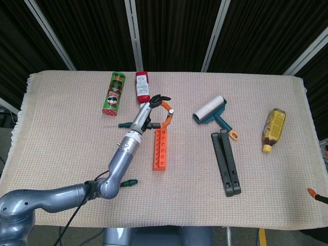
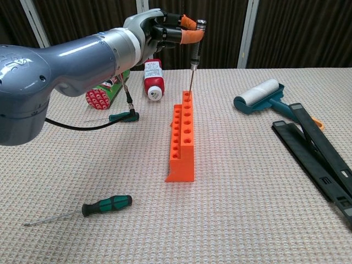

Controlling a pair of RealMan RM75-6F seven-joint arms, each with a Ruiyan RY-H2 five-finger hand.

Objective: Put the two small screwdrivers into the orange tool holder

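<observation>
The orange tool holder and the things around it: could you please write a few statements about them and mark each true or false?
1. The left hand pinches a small screwdriver upright over the far end of the orange tool holder. True.
2. A green-handled screwdriver stands in the holder. False: it lies flat on the table cloth, near the front edge.
3. The lint roller lies to the right of the holder in the chest view. True.
4. The green can stands upright. False: it lies on its side.
5. The right hand grips the holder. False: the right hand shows at the right edge of the head view, away from the holder.
</observation>
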